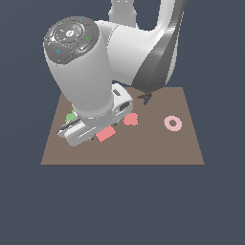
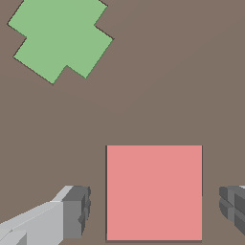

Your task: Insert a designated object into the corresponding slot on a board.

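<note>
Green cross [image 2: 60, 38] near red tile [image 2: 154, 192] (jaws astride) — apart

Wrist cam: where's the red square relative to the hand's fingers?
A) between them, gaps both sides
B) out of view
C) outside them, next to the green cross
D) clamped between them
A: the red square lies flat between the fingers, with board showing on each side.

One red square tile [image 2: 154, 192], one green cross [image 2: 60, 38], one red scalloped piece [image 1: 130, 119], one pink ring [image 1: 172, 123]
</note>
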You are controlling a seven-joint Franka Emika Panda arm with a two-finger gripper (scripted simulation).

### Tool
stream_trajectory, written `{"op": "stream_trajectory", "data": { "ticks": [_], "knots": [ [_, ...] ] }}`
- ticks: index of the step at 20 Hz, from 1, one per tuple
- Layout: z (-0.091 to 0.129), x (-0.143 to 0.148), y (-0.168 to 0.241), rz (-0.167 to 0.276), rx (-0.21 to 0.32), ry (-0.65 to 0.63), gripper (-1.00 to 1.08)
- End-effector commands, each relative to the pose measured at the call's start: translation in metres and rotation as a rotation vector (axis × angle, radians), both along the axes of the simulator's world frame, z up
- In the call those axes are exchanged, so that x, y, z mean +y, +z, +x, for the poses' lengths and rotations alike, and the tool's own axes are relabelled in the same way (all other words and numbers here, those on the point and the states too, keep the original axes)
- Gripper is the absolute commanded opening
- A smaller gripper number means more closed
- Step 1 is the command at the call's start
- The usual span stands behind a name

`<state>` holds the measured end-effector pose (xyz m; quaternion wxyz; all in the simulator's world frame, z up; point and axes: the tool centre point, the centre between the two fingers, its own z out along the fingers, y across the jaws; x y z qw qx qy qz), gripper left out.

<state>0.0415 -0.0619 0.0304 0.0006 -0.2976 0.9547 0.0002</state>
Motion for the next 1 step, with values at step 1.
{"op": "stream_trajectory", "data": {
  "ticks": [1],
  "knots": [
    [0.0001, 0.0, 0.0, 0.0, 0.0, 0.0, 1.0]
  ]
}}
